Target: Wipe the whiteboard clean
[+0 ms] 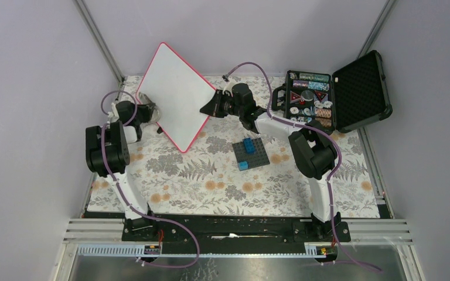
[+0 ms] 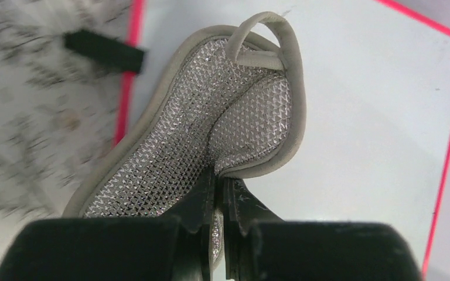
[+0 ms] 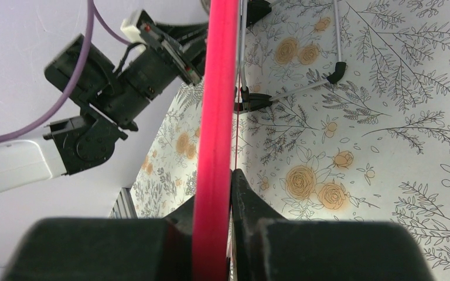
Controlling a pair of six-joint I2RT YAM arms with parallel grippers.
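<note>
Whiteboard [image 1: 176, 99]: one, edge clamped by right tool [image 1: 206, 109]; left tool [image 2: 218, 184] pinching one mesh cloth [image 2: 199, 117].

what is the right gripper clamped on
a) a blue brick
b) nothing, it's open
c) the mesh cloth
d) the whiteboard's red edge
d: in the right wrist view the right gripper is shut on the red frame of the whiteboard, and the mesh cloth sits in the left gripper instead.
</note>
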